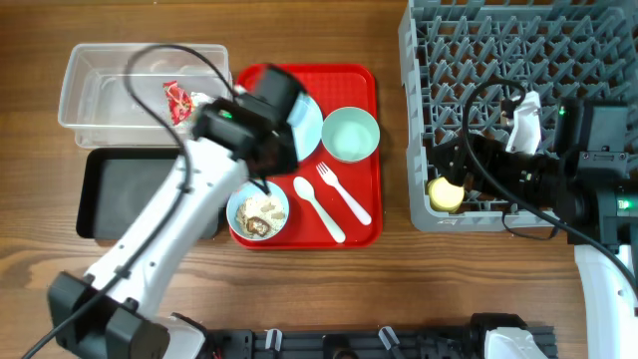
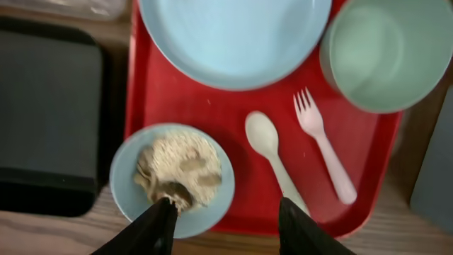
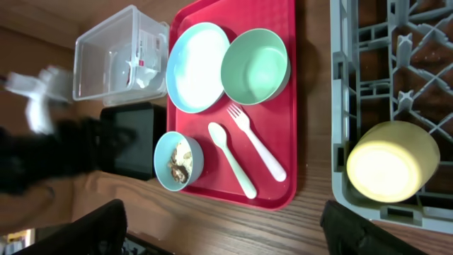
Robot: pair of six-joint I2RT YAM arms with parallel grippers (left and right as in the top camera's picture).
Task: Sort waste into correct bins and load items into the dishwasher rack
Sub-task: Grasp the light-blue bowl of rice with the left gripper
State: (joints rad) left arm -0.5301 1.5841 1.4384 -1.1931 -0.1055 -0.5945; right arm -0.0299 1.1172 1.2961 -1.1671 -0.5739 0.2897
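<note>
Between the left gripper's (image 2: 226, 225) dark fingers (image 2: 157, 228), at the bottom edge of the left wrist frame, lies the lower right rim of the small pale blue bowl (image 2: 127, 180). The fingers stand about half open and hold nothing. One is over the bowl's inside, the other over the red serving tray (image 2: 205, 106) outside the rim. Contact with the bowl cannot be confirmed. The bowl holds the beige-brown food scraps (image 2: 185, 164).

Higher in the frame lie the white spoon (image 2: 267, 142), the fork (image 2: 320, 138), the pale blue plate (image 2: 233, 35) and the pale green bowl (image 2: 386, 53). The black tray (image 2: 46, 120) fills the left side, just beside the serving tray.

The right gripper (image 3: 226, 227) is spread wide and empty. It is near the yellow cup (image 3: 393, 159), which rests in the lower left corner of the dishwasher rack (image 1: 518, 40). The red wrapper (image 1: 177, 100) lies in the clear tub (image 1: 95, 70).

Step in hand, as judged: disposal of the scraps. The next move calls for closing on the rim, lifting the bowl level, then tipping it over the black tray.

A label (image 3: 145, 53) shows on the tub; its text is too small to read.
</note>
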